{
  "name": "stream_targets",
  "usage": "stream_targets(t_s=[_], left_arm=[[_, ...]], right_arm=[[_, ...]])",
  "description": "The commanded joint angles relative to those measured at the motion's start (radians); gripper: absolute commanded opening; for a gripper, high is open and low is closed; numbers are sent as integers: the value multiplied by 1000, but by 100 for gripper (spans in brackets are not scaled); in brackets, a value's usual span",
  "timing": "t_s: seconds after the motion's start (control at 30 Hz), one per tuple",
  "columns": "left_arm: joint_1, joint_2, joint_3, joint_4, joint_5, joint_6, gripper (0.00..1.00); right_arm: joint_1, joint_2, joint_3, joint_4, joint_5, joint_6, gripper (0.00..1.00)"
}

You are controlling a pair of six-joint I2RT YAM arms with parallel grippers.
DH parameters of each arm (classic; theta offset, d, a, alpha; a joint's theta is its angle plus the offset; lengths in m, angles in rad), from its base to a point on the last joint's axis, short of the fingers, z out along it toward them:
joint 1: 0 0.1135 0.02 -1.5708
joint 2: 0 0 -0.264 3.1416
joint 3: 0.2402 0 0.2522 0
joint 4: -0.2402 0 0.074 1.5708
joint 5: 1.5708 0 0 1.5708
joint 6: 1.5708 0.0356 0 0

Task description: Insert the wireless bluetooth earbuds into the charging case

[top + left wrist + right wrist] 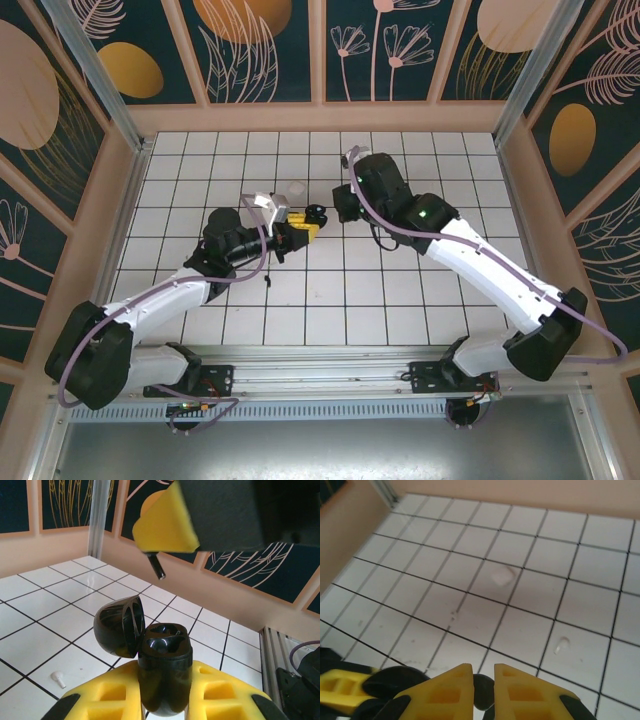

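Nearest me, my left gripper (165, 697) is clenched on the glossy black plastic charging case (162, 652). Its 2 yellow fingers sit either side of the case body, the hinged lid (117, 630) is swung open, and the cavity faces up. Just above, my right gripper (483, 677) is pinched on a small black earbud (156, 566). The stem pokes down below the yellow finger, apart from the case mouth.

On the white tiled floor (30, 605) beside the case lies 1 tiny whitish earbud (58, 678). The right wrist view also shows a whitish bit (561, 645), possibly the same one; I cannot tell. Farther off sits a rounded white lump (502, 576).

I judge the bud feather-light, hard and slick, so it could twist or pop out of a pinch. I would hold it across the body, leaving the stem free to lead into the well. The case looks slippery too and is best gripped by its flanks. I can read no brand or writing anywhere.
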Motion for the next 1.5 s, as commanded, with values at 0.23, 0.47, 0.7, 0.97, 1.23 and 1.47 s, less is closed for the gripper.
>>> stream_targets(t_s=[0.23,0.47,0.7,0.97,1.23,1.47], left_arm=[[-6,16,26,96,41,-39,0],[-6,12,25,124,59,-55,0],[-6,-12,-14,199,101,-66,0],[-6,-29,-29,233,124,-66,0],[-7,-31,-36,259,138,-77,0],[-6,-39,-49,276,149,-84,0]], right_arm=[[45,-76,-47,173,-84,-43,13],[47,-100,-106,218,-132,-43,13],[46,-140,-164,276,-223,-57,13],[46,-182,-215,320,-263,-79,13],[45,-189,-241,333,-286,-87,12],[45,-200,-262,346,-259,-108,12]])
